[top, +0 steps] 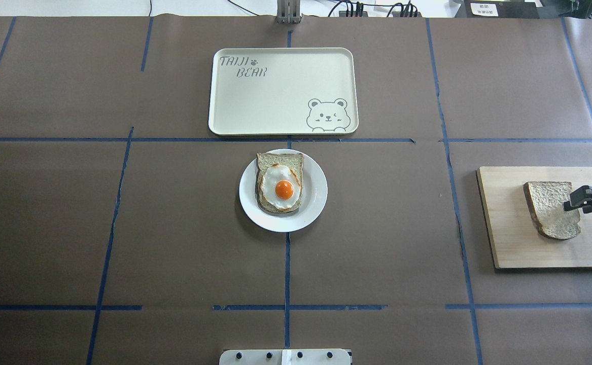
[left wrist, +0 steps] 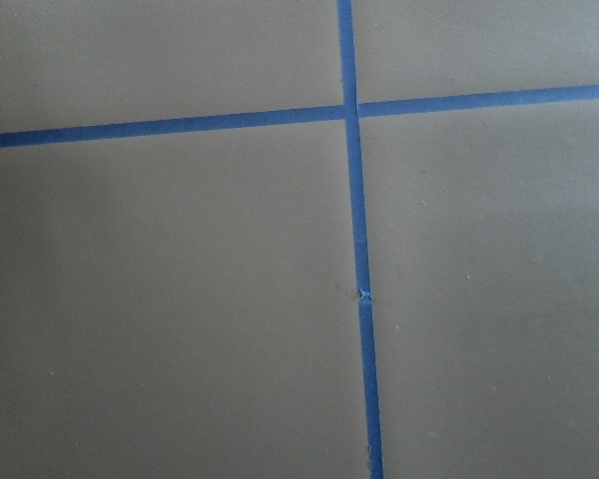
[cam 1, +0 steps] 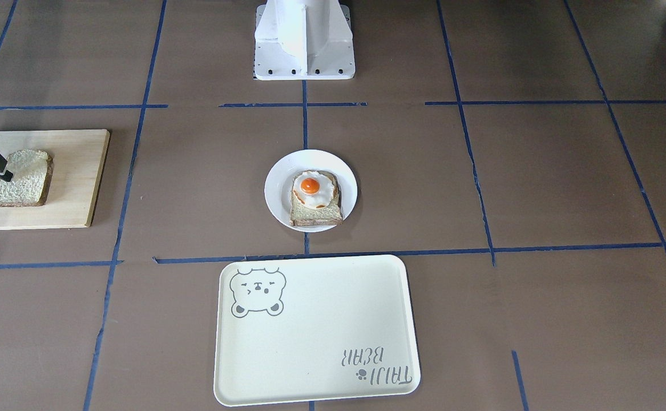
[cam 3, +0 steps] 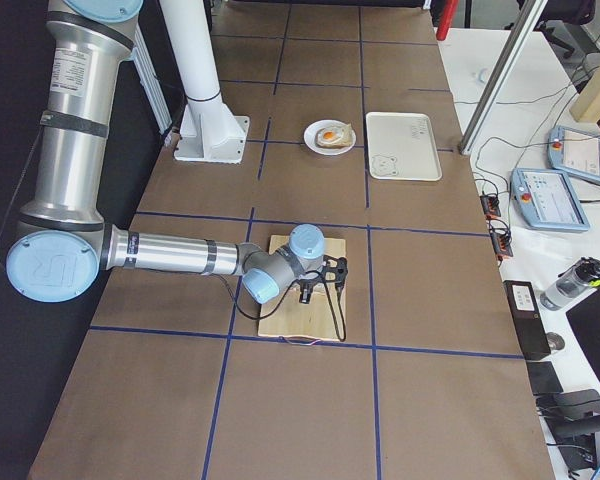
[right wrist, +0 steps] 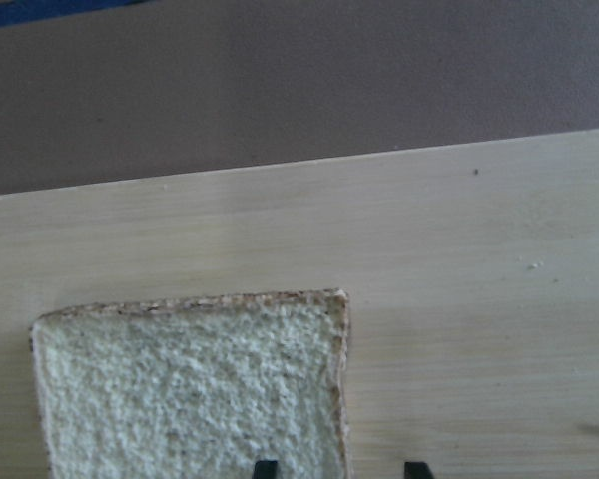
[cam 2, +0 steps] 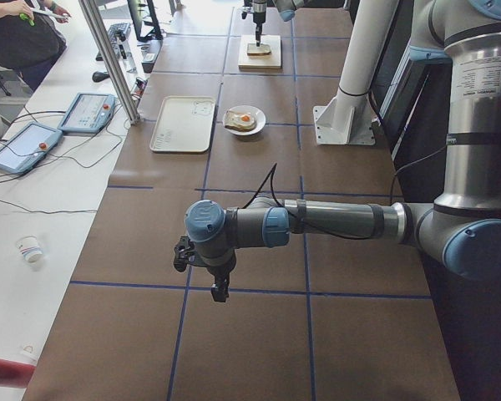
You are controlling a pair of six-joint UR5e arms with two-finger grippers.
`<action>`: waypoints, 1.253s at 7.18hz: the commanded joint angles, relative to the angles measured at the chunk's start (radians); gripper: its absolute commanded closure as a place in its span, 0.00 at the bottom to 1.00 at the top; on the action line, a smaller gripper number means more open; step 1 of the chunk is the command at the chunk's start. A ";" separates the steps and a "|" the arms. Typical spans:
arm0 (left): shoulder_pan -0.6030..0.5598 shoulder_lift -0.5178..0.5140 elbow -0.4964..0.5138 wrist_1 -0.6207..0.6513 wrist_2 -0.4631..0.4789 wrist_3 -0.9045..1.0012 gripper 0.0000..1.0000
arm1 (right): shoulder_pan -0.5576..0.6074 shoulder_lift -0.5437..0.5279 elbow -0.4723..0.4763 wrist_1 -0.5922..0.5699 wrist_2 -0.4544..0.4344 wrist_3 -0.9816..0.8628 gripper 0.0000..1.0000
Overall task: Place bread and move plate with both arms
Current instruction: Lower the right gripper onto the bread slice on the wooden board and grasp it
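Bread [top: 549,208] flat on board [top: 503,233] w/ right gripper [top: 571,204] spread apart at its edge.

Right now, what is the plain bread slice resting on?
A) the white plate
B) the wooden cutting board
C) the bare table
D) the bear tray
B: the plain bread slice lies flat on the wooden cutting board, with the right gripper straddling its edge; the white plate holds only the egg-topped slice.

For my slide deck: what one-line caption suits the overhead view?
Right gripper poised at the bread on a wooden board; egg toast sits on the plate beside a bear tray.
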 commanded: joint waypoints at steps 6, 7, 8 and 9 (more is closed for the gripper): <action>0.000 0.000 -0.003 -0.001 -0.002 -0.001 0.00 | -0.002 -0.007 -0.002 0.000 -0.018 -0.003 1.00; 0.000 0.000 -0.003 -0.001 -0.002 -0.001 0.00 | -0.002 -0.007 -0.002 0.000 -0.018 -0.003 1.00; 0.000 0.000 -0.006 -0.001 -0.002 -0.001 0.00 | 0.000 -0.004 0.008 0.000 -0.015 -0.002 1.00; 0.000 0.000 -0.008 0.001 -0.002 -0.003 0.00 | 0.001 -0.001 0.017 0.005 -0.006 -0.005 1.00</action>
